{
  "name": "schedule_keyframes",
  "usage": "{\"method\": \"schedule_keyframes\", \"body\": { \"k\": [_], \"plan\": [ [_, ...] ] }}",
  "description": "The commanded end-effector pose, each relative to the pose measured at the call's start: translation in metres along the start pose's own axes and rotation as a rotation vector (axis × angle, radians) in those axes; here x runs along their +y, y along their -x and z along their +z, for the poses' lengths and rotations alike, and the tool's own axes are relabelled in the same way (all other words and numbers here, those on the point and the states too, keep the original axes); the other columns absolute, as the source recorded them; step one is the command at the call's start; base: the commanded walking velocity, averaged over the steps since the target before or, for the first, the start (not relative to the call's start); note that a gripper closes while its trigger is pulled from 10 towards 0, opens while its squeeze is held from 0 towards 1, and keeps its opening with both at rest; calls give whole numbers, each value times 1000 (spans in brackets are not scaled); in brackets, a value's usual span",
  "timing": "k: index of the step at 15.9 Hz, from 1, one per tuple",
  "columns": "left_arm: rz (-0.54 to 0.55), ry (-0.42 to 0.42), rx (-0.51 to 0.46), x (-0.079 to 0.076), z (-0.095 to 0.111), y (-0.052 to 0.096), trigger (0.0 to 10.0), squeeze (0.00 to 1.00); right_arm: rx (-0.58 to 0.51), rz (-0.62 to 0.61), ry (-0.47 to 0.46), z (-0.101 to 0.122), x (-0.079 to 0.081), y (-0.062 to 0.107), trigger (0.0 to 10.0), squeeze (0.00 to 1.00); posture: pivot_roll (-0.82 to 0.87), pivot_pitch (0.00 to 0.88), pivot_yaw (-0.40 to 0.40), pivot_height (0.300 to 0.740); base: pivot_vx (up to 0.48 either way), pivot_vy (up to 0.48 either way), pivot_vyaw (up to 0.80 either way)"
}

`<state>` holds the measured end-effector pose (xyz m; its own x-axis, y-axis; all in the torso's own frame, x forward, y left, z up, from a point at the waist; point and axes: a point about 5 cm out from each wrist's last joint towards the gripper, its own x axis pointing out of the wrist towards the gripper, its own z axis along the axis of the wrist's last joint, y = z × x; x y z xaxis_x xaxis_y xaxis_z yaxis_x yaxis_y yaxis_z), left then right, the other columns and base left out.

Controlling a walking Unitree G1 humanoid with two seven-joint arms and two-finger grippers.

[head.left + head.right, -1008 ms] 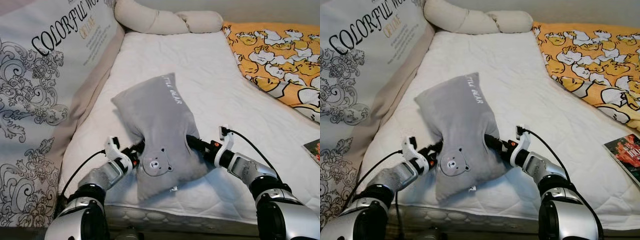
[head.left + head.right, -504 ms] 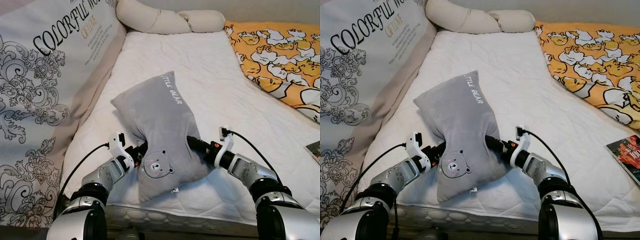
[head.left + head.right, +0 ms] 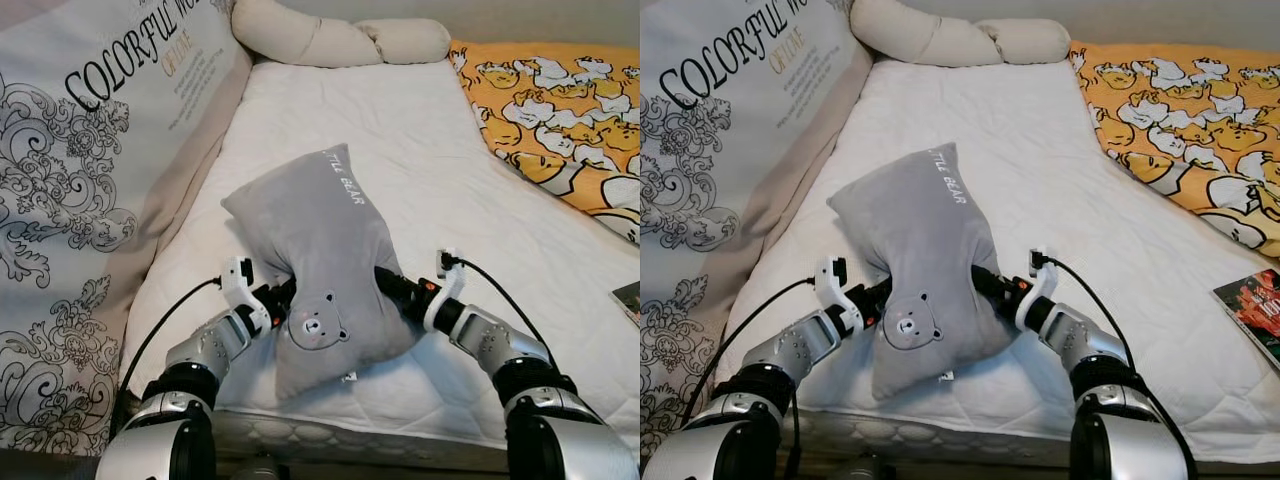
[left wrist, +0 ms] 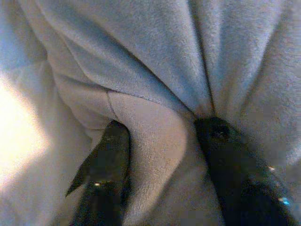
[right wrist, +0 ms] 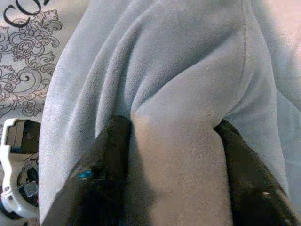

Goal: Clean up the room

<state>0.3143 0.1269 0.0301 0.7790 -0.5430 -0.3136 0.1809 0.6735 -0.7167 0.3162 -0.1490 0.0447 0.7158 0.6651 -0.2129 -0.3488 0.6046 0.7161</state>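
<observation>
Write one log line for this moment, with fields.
object: grey pillow on mattress | left end effector: shut on pillow fold | right end effector: shut on pillow fold | phase: two-sided grasp

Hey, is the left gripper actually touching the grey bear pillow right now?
Touching. In the left wrist view the left gripper has a fold of the grey bear pillow pinched between its two black fingers.

white mattress (image 3: 420,150), grey pillow (image 3: 320,270), orange blanket (image 3: 560,110)

Soft matt plush on the grey pillow (image 3: 322,275) — quilted white cloth over the mattress (image 3: 420,150).
</observation>
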Motion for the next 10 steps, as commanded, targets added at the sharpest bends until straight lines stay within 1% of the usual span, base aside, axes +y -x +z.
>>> {"method": "schedule_keyframes", "body": {
  "k": [1, 3, 4, 6, 8, 9, 10],
  "plan": [
    [-86, -39, 39, -20, -2, -11, 0, 0, -9, 37, -26, -5, 8, -8, 0, 0, 58, 0, 41, 740, 0, 0, 0],
    [-99, -60, 28, -23, 2, -13, 0, 0, -29, 23, -24, -2, 10, -10, 0, 0, 56, 0, 42, 740, 0, 0, 0],
    [-116, -99, 1, -28, 10, -15, 0, 0, -58, 10, -10, 1, 12, -12, 0, 0, 57, 0, 42, 740, 0, 0, 0],
    [-133, -136, -25, -33, 18, -16, 0, 0, -86, 3, -2, 5, 15, -13, 0, 0, 58, 0, 40, 740, 0, 0, 0],
    [-162, -217, -108, -43, 39, -16, 0, 0, -161, -6, 28, 17, 22, -17, 0, 0, 56, 0, 40, 740, 0, 0, 0],
    [-170, -241, -127, -46, 44, -17, 0, 0, -182, -7, 39, 21, 25, -17, 0, 0, 56, 0, 40, 740, 0, 0, 0],
    [-180, -290, -169, -53, 56, -17, 0, 0, -225, -5, 61, 30, 31, -19, 0, 0, 53, 0, 43, 740, 0, 0, 0]
  ]
}}
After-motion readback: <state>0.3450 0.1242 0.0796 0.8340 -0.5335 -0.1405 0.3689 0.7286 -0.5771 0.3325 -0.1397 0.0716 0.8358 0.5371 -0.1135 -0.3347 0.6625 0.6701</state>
